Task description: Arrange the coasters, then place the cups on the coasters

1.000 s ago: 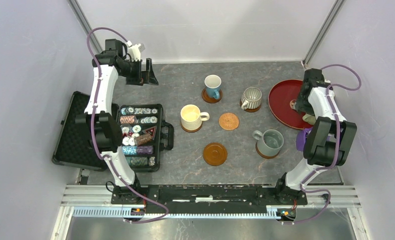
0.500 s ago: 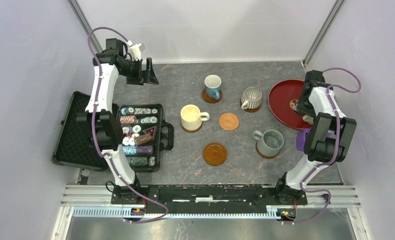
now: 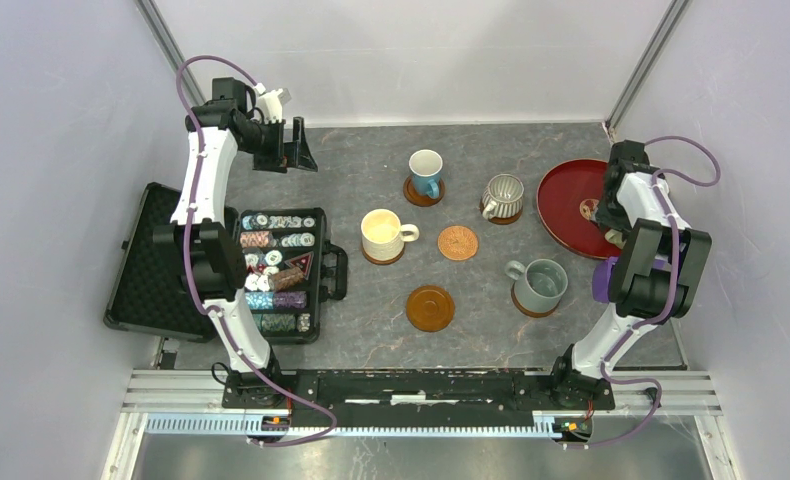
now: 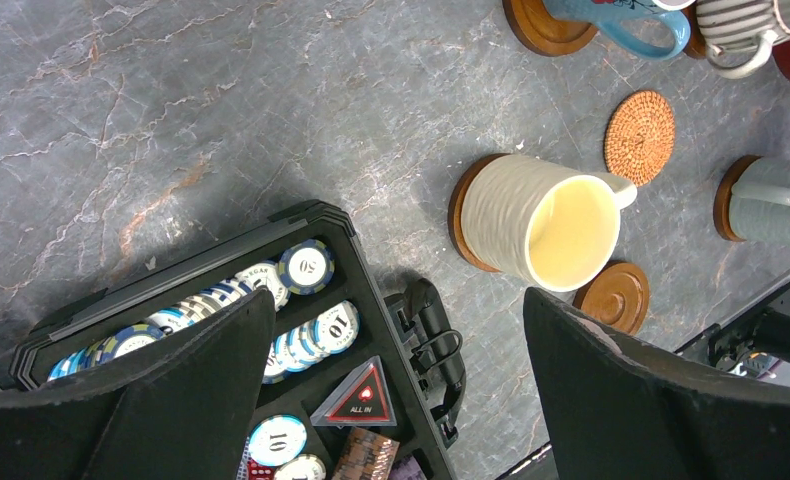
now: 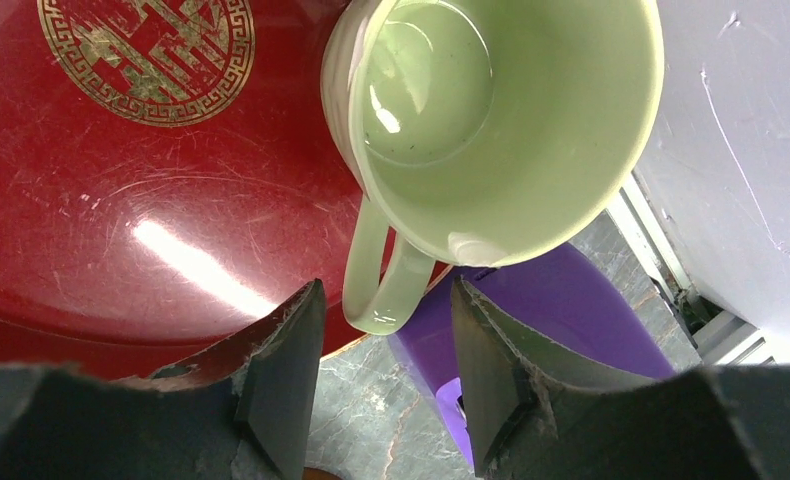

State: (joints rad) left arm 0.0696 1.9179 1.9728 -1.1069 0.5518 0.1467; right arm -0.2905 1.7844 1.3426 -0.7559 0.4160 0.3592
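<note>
Grey marbled worktop [image 3: 371,160]: pale green cup [image 5: 471,120] on red tray [image 5: 91,250] just ahead of right hand [image 5: 386,300], handle [image 5: 371,270] between its parted, not-yet-gripping fingers [image 5: 281,380], apparently lined up for lifting; left hand [image 4: 396,300] wide open.

Open black case [image 3: 139,262] of poker chips [image 3: 271,262] at the grey table's [image 3: 361,170] left, dark red gold-crested tray [image 3: 561,200] far right.

Grey worktop [image 3: 361,165] with a matt, marbled stone look. Dark red tray [image 5: 91,250] — glossy lacquer, finely scratched. Pale green cup [image 5: 531,120]: smooth, shiny glazed ceramic. Cream cup [image 4: 501,205]: ribbed, duller glaze. Woven coaster [image 4: 639,123] — rough orange fibre. Brown coaster [image 4: 616,297]: smooth, polished, wood-like.
</note>
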